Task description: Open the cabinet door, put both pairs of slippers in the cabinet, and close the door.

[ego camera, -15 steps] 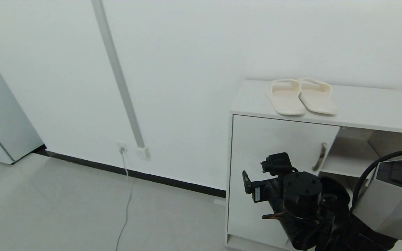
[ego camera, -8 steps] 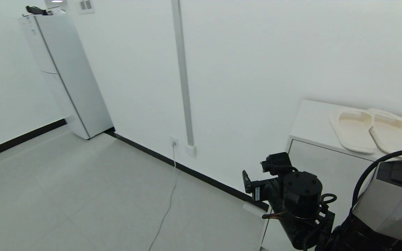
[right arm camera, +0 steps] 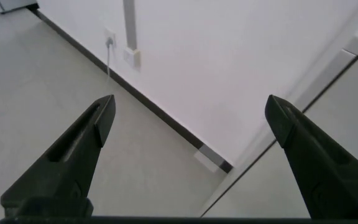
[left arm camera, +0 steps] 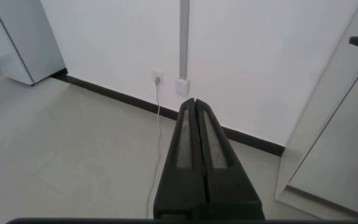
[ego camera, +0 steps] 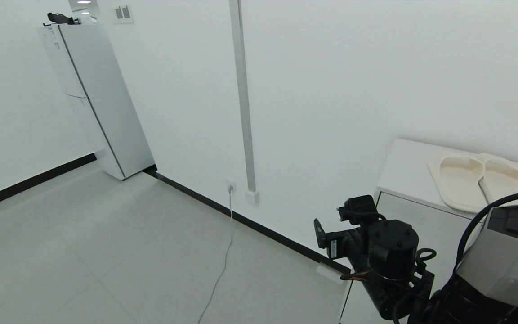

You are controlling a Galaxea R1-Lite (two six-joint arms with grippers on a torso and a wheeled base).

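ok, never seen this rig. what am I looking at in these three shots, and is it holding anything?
It's a wheeled robot with two arms. The wide picture comes from its head camera: a white cabinet against the wall with one pair of cream slippers on top, and a fridge farther along. The other two pictures come from a camera on each wrist. The left gripper is shut on nothing; the right gripper is wide open. Both hang above the floor. Neither holds anything.
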